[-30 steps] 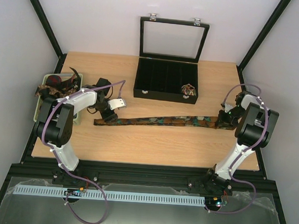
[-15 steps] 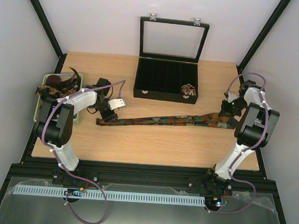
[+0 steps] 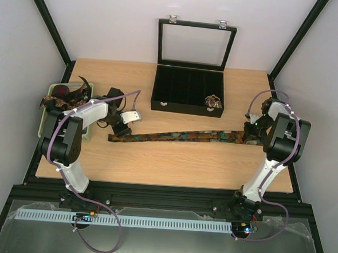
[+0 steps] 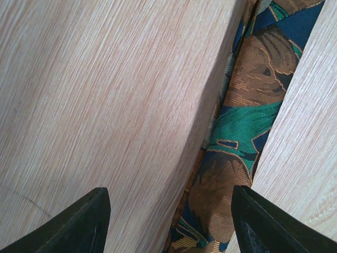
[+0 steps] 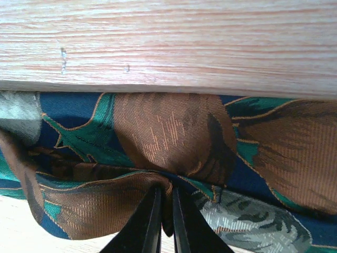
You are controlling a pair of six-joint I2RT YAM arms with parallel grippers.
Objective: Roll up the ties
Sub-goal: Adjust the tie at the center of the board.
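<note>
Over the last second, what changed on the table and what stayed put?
The right pincer closed on the right end of the tie, gathering the fabric, and drew it slightly rightward. The left pincer stayed open over its left end; the box did not move.

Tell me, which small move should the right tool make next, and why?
Probably rotate the right tool to start the first wrap: it is shut on one end of the tie, which lies stretched straight, and the left tool stands open over the other end.
</note>
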